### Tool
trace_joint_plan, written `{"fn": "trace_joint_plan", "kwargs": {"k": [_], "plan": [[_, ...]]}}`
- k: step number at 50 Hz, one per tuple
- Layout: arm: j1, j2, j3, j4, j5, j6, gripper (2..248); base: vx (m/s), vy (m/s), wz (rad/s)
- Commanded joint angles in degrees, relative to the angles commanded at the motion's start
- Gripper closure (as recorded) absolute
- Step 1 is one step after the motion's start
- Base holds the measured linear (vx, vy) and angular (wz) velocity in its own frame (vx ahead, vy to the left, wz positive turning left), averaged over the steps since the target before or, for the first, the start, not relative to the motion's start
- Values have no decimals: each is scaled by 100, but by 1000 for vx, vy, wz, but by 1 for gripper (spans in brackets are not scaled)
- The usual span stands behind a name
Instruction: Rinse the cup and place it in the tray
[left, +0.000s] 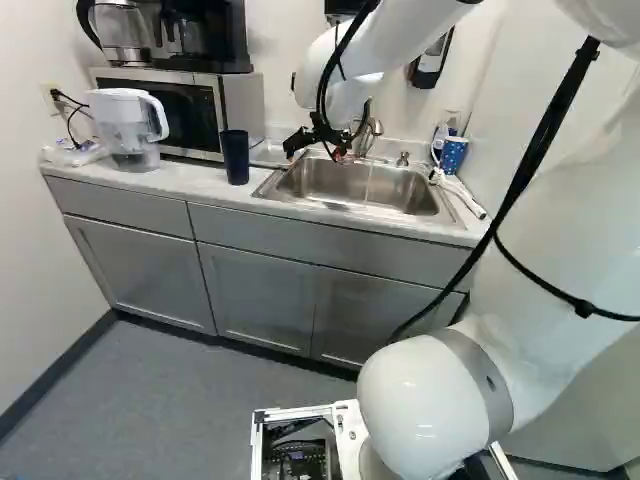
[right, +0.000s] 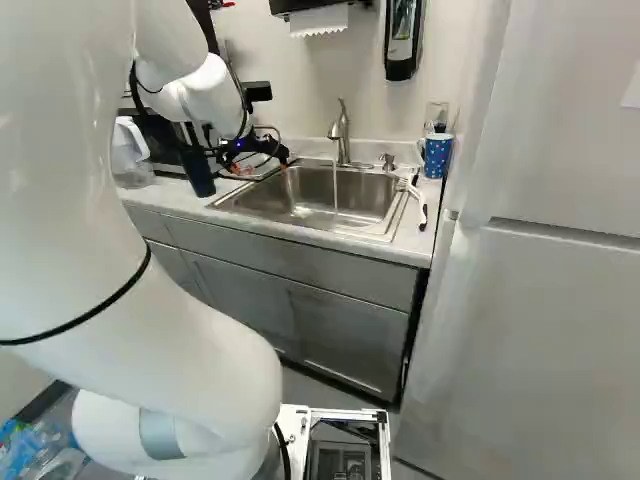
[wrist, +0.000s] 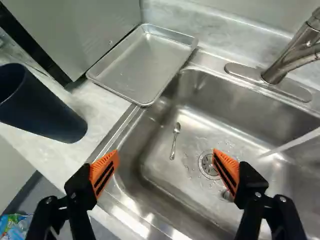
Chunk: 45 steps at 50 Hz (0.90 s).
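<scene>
One spoon (wrist: 173, 145) and falling water (wrist: 295, 142) inside the sink (wrist: 175, 176)

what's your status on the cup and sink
Gripper open, empty, at sink. Dark cup upright on counter. Tap running. Spoon in sink, nothing seen blocking cup.

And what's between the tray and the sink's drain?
A spoon, lying in the sink between the tray and drain. The wrist view shows it.
</scene>
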<state>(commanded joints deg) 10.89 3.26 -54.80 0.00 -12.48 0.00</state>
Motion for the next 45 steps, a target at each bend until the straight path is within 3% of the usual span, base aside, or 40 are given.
{"fn": "trace_joint_plan", "kwargs": {"k": [45], "plan": [[817,-357,-356,0,0,0,3,0,0,0]]}}
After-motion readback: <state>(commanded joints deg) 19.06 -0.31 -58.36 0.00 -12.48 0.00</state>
